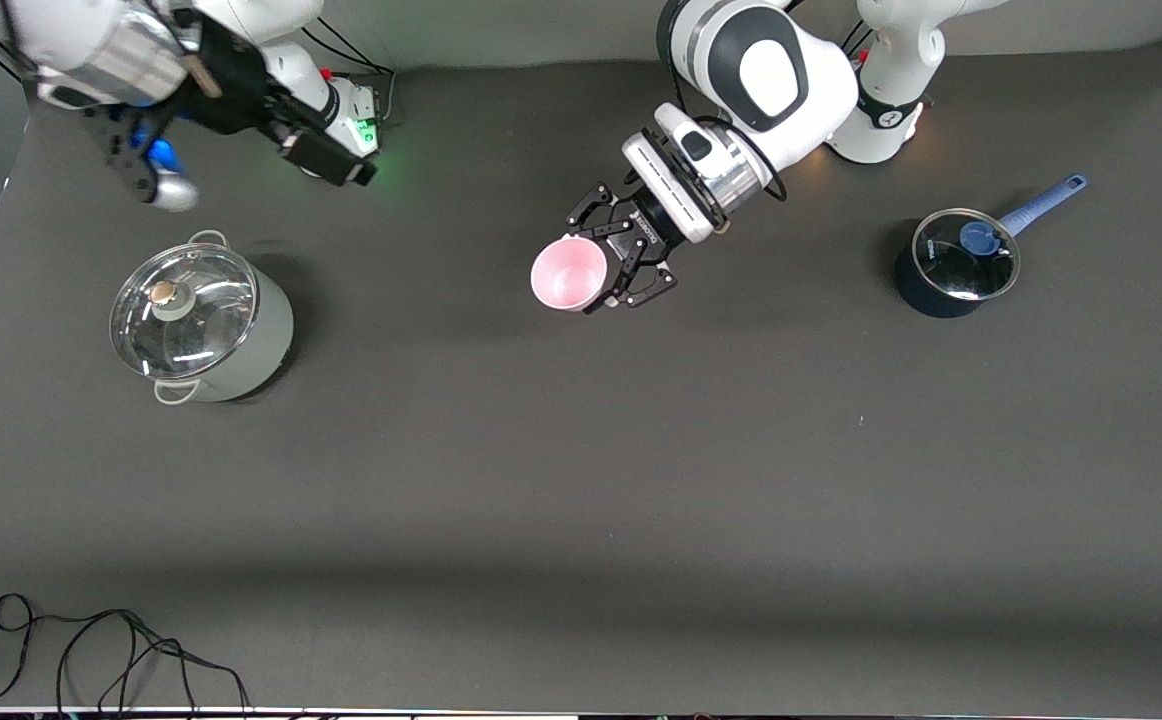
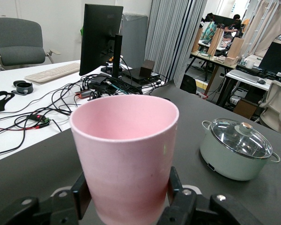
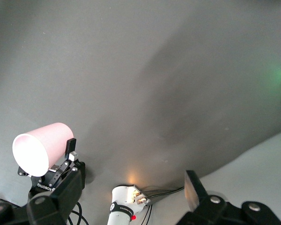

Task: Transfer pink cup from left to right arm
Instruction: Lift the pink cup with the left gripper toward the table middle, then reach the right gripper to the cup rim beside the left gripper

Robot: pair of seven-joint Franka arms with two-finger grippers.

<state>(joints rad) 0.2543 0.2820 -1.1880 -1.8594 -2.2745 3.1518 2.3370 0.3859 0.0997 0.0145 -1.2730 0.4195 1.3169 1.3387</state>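
Pink cup (image 1: 568, 274), smooth plastic, clamped in the left gripper (image 1: 609, 262), base hidden between its fingers
Right gripper (image 1: 146, 165) moves aloft, fingers apart, blurred

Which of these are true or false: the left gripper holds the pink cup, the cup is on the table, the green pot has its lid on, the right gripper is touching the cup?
1. The left gripper holds the pink cup. True.
2. The cup stands on the table. False: it is held above it.
3. The green pot has its lid on. True.
4. The right gripper touches the cup. False: it is apart, up above the green pot's end of the table.
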